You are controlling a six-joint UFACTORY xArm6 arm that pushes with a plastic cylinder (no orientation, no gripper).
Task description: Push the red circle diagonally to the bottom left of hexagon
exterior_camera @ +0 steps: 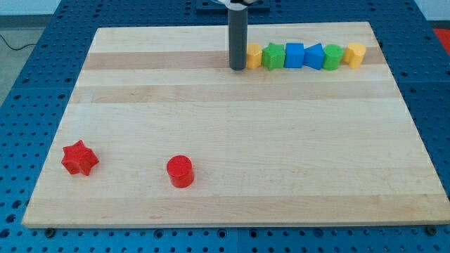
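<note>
You parked my tip [238, 68] beside yellow block [254, 55], far from red circle [180, 171]; no fingers fitted, state untellable.

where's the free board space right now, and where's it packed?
Free: the wide middle band between the top row and the red circle, plus the whole right side below the yellow hexagon. Top-left corner is bare too, left of my tip. Crowded: the top row, six blocks packed side by side from my tip rightward. Bottom left holds the red star and the circle, apart.
</note>
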